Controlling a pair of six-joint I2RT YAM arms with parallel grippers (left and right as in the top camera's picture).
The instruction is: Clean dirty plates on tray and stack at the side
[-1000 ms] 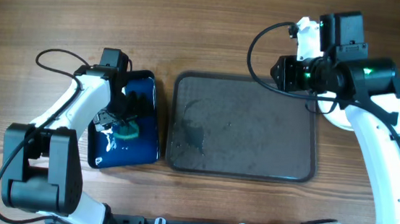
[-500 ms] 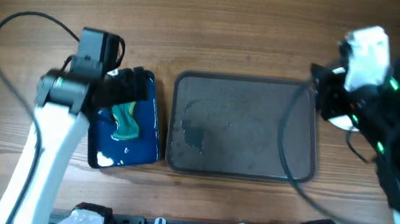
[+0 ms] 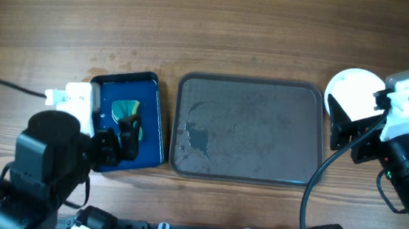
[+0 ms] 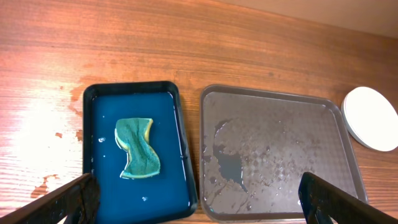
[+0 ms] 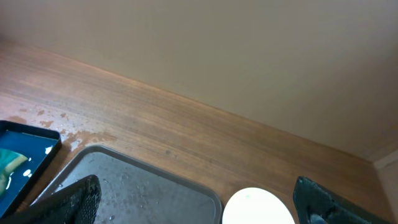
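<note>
I see a grained wood table [image 4: 249, 37], matt scuffed grey tray [image 4: 286, 149] at centre with wet patches, glossy blue tray [image 4: 102, 124] at left, coarse green sponge [image 4: 138, 148], smooth white plates [image 4: 372, 118].

Wooden table [image 3: 212, 26] bearing, left to right: blue tray [image 3: 150, 102]; grey tray [image 3: 255, 134] just beside it; white plates [image 3: 351, 94] off its far right corner. Wet patches [image 4: 59, 134] left of blue tray.
</note>
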